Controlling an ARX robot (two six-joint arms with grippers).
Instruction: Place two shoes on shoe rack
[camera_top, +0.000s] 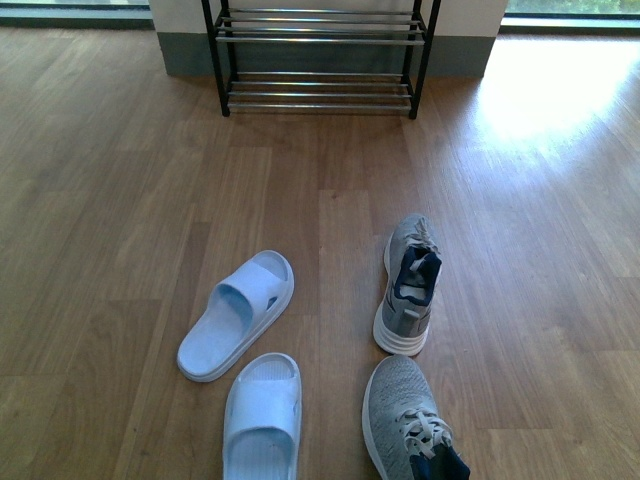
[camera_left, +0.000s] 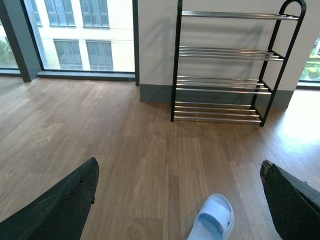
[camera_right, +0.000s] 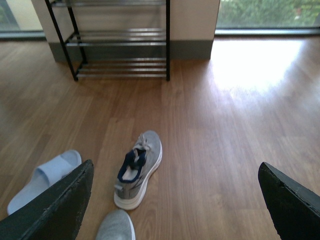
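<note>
Front view: neither of my arms shows here. The shoe rack (camera_top: 320, 38) stands at the far end, centred against the wall. Both grey sneakers lie well short of it, right of centre. The far sneaker (camera_top: 408, 285) has its long axis running near to far, toe toward the rack and heel toward me. The near sneaker (camera_top: 405, 415) points its toe far and slightly left, and its heel is cut off by the frame edge. To their left lie the far slide (camera_top: 238, 315) and the near slide (camera_top: 263, 415) (not mine to move).

Left wrist view: my left gripper (camera_left: 178, 166) hangs with its jaws wide apart and nothing between them. It faces the shoe rack (camera_left: 222, 52), and only a slide (camera_left: 212, 222) shows below it, no sneaker.

Right wrist view: my right gripper (camera_right: 176, 169) is likewise spread and empty. The far sneaker (camera_right: 137, 172) sits just left of its centre line, laces at the far end. The toe of the near sneaker (camera_right: 116, 225) and a slide (camera_right: 45, 177) are also in view, with the shoe rack (camera_right: 120, 67) beyond.

Risks, as I judge them: my left gripper is lined up nearer a slide than a sneaker, so it may grab the wrong footwear. A pinch on the soft knit collar could let a sneaker swing and drop. The rack's bars are thin, so a sneaker set down off square could tip between them.
</note>
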